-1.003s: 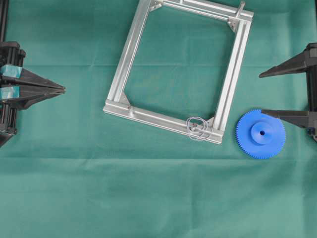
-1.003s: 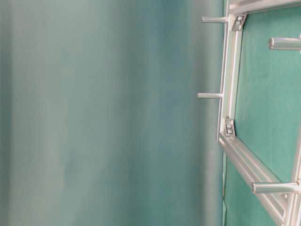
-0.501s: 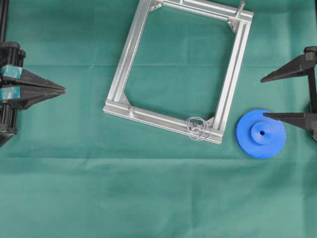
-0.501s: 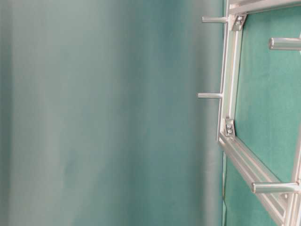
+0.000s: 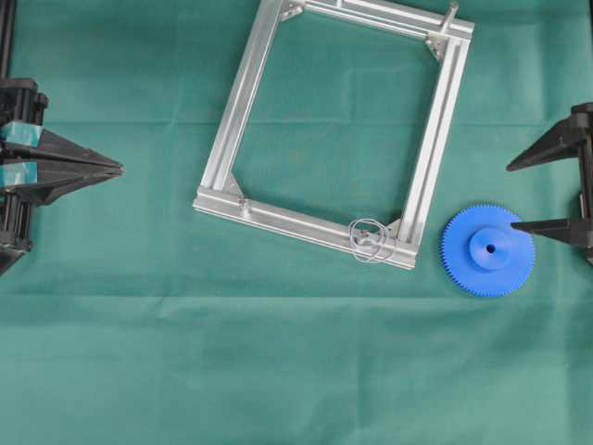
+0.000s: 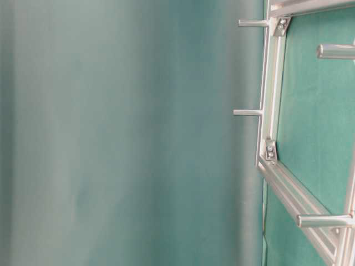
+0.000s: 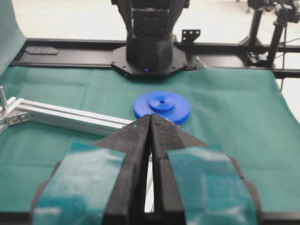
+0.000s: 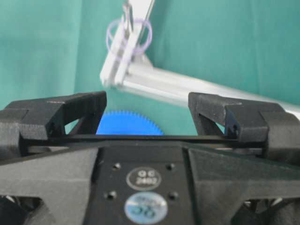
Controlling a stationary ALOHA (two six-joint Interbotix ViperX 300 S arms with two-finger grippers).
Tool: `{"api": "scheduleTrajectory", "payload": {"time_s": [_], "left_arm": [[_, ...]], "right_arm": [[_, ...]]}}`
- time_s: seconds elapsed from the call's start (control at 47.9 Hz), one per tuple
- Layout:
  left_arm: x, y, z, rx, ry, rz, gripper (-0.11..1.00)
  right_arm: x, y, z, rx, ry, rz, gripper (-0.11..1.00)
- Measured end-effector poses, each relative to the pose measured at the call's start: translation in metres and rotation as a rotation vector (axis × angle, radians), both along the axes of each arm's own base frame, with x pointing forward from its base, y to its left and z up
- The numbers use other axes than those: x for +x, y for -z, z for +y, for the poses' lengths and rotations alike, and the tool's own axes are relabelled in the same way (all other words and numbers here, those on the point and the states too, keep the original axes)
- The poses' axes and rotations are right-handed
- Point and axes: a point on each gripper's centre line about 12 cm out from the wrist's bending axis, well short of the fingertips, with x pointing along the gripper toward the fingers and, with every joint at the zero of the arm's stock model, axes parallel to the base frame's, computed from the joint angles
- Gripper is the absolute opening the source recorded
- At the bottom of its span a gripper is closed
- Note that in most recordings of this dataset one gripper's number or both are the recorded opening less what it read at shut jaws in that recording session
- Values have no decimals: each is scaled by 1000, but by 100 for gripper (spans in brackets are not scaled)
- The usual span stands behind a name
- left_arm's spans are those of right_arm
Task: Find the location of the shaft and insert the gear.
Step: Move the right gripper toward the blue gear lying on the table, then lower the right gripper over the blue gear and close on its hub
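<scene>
One metal frame (image 5: 334, 125) is lying flat on the green cloth (image 5: 278, 371). It is made of four silver bars joined in a slanted box shape.

One blue gear (image 5: 487, 250) is lying flat on the cloth just beside the frame's near right corner, not touching it. It is showing one round bump in its middle with one tiny hole. In the left wrist view the gear (image 7: 161, 107) is sitting past the frame bar, in front of the other arm's black base.

One shaft (image 5: 367, 243) is standing on the frame at that same near right corner, with thin grey wire loops around it. How many loops there are is too hard to count. In the right wrist view the loops and shaft (image 8: 129, 33) are looking blurry at the frame's corner, above the gear (image 8: 129, 125).

From table level, four short pins are sticking out of the frame (image 6: 272, 111).

There are two grippers. The left gripper (image 5: 119, 170) is sitting well away from the frame on its left side, with its two fingers pressed together and nothing between them. The right gripper (image 5: 510, 197) is sitting on the frame's right side, with its two fingers spread wide. One fingertip is hanging over the gear's edge. It is not holding anything.
</scene>
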Motion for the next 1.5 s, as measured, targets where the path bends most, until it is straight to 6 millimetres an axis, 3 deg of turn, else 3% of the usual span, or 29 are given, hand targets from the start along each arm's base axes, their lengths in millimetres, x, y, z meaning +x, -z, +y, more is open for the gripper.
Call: {"api": "scheduleTrajectory", "payload": {"time_s": [0.647, 1.19, 1.504], "left_arm": [[-1, -2, 1, 5, -8, -3, 1], [-1, 0, 1, 4, -7, 9, 1], [-1, 0, 1, 4, -7, 11, 1]], "right_arm": [[-4, 19, 4, 30, -5, 172, 92], [16, 59, 17, 80, -31, 321, 92], [22, 70, 20, 84, -33, 346, 92]]}}
